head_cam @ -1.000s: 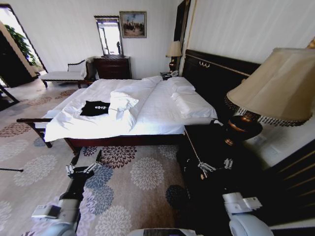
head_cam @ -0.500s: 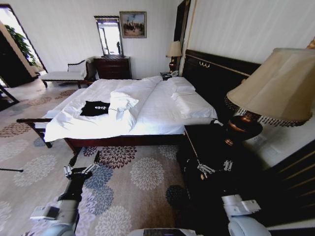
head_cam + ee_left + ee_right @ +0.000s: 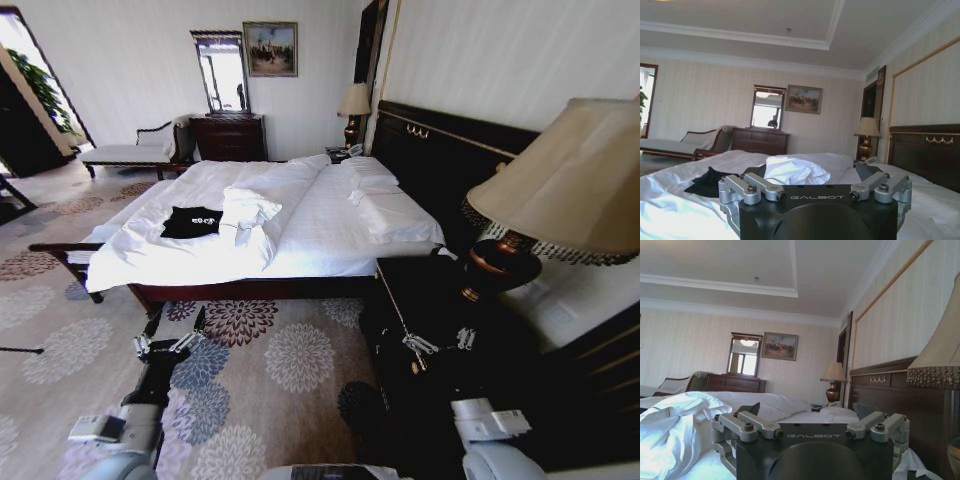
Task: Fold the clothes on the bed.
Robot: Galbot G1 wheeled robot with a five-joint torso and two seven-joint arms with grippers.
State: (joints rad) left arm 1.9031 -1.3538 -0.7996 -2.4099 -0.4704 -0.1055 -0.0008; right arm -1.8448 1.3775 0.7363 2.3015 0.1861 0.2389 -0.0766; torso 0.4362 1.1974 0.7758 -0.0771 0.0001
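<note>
The clothes, a black T-shirt [image 3: 192, 222] with white lettering, lie flat near the foot end of the bed [image 3: 330, 225], beside a bunched white duvet [image 3: 248, 208]. My left gripper [image 3: 172, 332] hangs open over the patterned carpet, short of the bed's near side and well below the shirt in the head view. In the left wrist view the T-shirt [image 3: 705, 182] lies ahead of the open left gripper [image 3: 815, 175]. My right gripper [image 3: 438, 345] is open above the dark nightstand. The right wrist view has it [image 3: 807, 412] facing across the bed toward the far wall.
A large lamp [image 3: 565, 185] stands on the dark nightstand [image 3: 420, 290] close to my right arm. The dark headboard [image 3: 440, 150] runs along the right wall. A cushioned bench [image 3: 125, 152] and a dresser [image 3: 228, 137] stand at the far wall. Flowered carpet [image 3: 290, 355] lies between me and the bed.
The whole head picture has shifted slightly, so the camera moved a little. Both arms keep their places and both grippers stay open. The T-shirt lies as before.
</note>
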